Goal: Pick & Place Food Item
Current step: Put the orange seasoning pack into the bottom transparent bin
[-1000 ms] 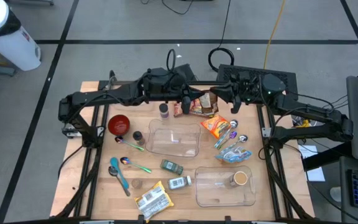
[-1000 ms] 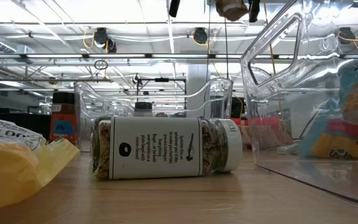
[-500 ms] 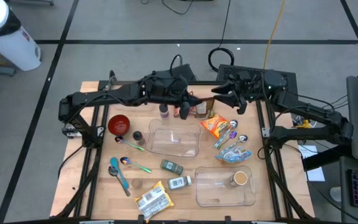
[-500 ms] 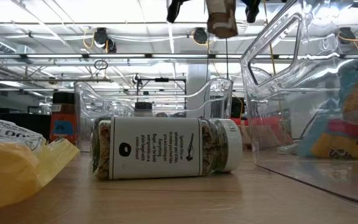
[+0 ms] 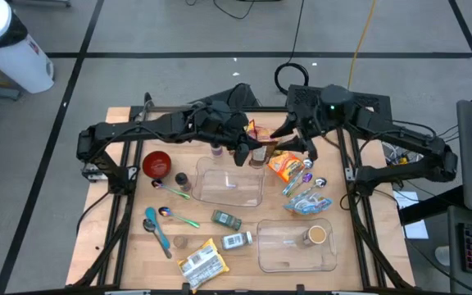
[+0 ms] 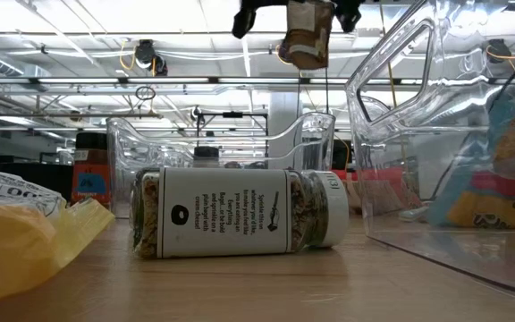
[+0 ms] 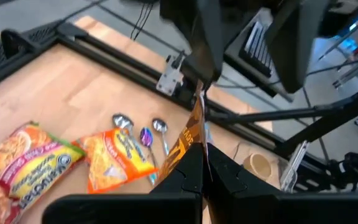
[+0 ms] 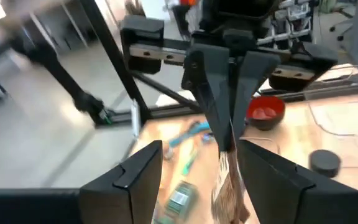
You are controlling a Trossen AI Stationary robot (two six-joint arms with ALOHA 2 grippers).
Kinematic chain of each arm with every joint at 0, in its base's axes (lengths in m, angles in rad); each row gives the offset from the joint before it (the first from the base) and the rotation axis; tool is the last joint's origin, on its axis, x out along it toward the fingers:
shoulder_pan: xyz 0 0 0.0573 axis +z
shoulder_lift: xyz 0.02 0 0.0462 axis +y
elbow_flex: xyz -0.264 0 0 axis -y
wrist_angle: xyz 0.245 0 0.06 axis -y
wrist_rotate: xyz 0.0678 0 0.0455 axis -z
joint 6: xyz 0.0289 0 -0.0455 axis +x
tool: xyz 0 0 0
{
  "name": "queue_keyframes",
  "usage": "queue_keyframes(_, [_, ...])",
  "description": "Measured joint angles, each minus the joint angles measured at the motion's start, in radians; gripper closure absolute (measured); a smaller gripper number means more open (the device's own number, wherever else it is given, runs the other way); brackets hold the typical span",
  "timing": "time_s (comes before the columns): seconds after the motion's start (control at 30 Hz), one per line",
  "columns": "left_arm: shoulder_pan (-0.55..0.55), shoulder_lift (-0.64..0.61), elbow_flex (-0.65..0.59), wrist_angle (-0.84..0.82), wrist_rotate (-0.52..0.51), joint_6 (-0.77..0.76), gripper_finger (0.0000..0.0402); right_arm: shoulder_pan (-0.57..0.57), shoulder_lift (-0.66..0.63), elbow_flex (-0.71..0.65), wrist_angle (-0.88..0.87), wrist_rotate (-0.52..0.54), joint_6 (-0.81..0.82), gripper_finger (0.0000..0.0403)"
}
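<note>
Down at table height, a spice jar (image 6: 240,213) lies on its side front and centre, label facing out, with a crinkled yellow packet (image 6: 25,237) at lower left and a clear plastic container (image 6: 445,143) walling off the right. Behind the jar stands a second clear tub (image 6: 222,143).

From above, that clear tub (image 5: 229,182) sits mid-table, a red bowl (image 5: 156,163) to its left, an orange noodle packet (image 5: 284,166) and spoons (image 5: 311,176) to its right, and a small dark-lidded jar (image 5: 216,148) just above its upper left corner.

Over the tub's upper edge hangs the brown food pouch (image 5: 257,146), and the left gripper (image 5: 244,152) is pinched tight on it, fingers together on its thin edge. In the left wrist view the pouch (image 7: 188,140) is edge-on, a flat brown-and-gold sliver running lengthways away from the fingers. At the low view's top centre it dangles (image 6: 304,40), long axis near upright, slightly tilted.

The right gripper (image 5: 303,141) sits just right of the pouch, jaws spread apart, gripping nothing.
</note>
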Motion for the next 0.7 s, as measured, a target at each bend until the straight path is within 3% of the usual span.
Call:
queue_keyframes(0.23, [-0.008,0.0,0.0,-0.05,-0.008,0.0,0.0401,0.052,0.111,0.115,-0.15,0.128,-0.146,0.02])
queue_keyframes(0.7, [-0.008,0.0,0.0,-0.112,-0.034,0.02,0.0401,0.069,0.167,0.116,-0.169,0.128,-0.154,0.0236])
